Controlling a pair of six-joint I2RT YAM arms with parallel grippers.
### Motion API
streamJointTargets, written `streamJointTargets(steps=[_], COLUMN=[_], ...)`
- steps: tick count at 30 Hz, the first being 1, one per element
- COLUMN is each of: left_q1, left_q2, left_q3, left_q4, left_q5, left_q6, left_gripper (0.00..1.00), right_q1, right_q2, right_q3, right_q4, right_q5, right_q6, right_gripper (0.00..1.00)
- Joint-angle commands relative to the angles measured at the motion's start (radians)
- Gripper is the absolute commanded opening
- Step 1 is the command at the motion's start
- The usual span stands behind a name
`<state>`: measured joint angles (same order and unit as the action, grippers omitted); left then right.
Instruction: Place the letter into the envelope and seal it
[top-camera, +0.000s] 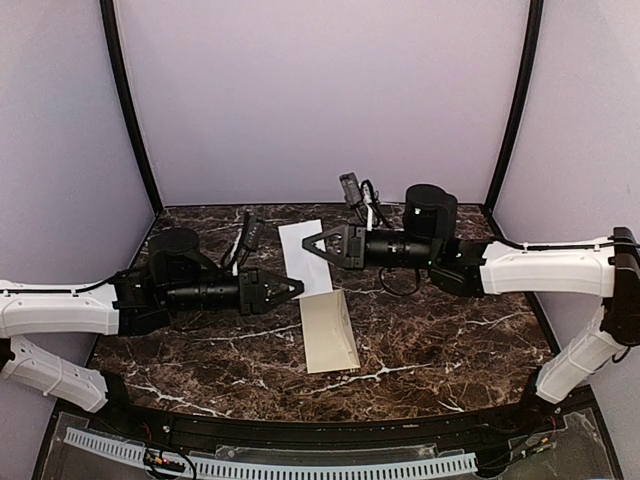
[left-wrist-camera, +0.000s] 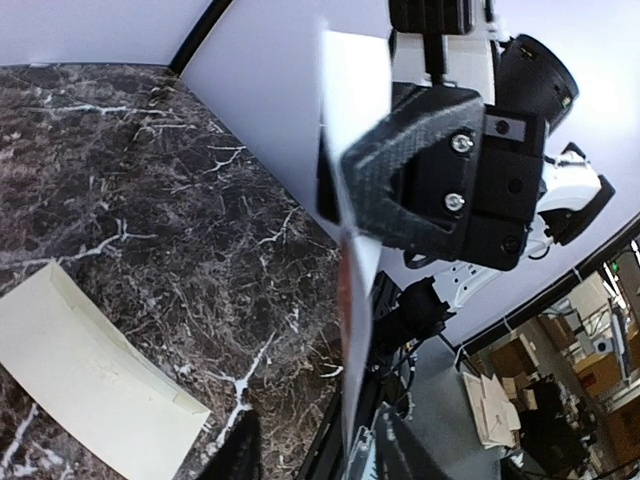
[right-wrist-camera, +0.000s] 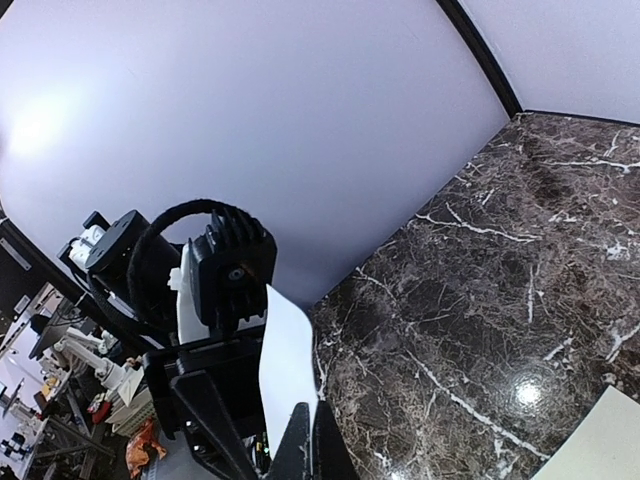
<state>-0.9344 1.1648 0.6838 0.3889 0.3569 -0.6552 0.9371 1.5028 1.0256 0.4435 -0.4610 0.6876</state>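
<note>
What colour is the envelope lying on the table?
The envelope is plain cream, clearest in the top view.

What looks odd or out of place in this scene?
Only the letter: it stands in the air, pinched by the right gripper, the left gripper at its near edge. The envelope lies flat on the table. Nothing spilled.
</note>
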Motion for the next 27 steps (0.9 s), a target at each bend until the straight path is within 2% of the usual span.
streamJointTargets(steps=[1, 2, 4, 6, 9, 13, 19, 27], left_q1=[-0.002, 0.002, 0.013, 0.045, 0.116, 0.177, 0.189, 0.212], left_q2=[-0.029, -0.040, -0.083, -0.141, -0.210, -0.164, -0.005, 0.133], left_q3=[0.033, 0.035, 0.035, 0.036, 0.045, 0.155, 0.360, 0.483], left_q4=[-0.065, -0.103, -0.160, -0.221, -0.257, -0.283, -0.374, -0.493], left_q5=[-0.087, -0.104, -0.138, -0.167, -0.146, -0.061, 0.019, 0.145], left_q6=[-0.031, -0.038, -0.072, -0.124, -0.238, -0.345, -0.422, -0.517], left_gripper=[0.52, 0.66, 0.74, 0.77, 0.78, 0.77, 0.77, 0.78], right_q1=[0.009, 0.010, 0.019, 0.035, 0.067, 0.120, 0.188, 0.255], right_q2=[-0.080, -0.101, -0.136, -0.159, -0.148, -0.127, -0.067, 0.024], right_q3=[-0.035, -0.034, -0.027, -0.019, 0.010, -0.004, 0.018, 0.067], right_q4=[-0.008, -0.036, -0.129, -0.217, -0.311, -0.287, -0.237, -0.189], right_q5=[0.085, 0.130, 0.233, 0.349, 0.534, 0.722, 0.846, 0.952], right_q6=[-0.098, -0.131, -0.249, -0.392, -0.547, -0.702, -0.882, -1.056], right_gripper=[0.00, 0.00, 0.00, 0.00, 0.00, 0.00, 0.00, 0.00])
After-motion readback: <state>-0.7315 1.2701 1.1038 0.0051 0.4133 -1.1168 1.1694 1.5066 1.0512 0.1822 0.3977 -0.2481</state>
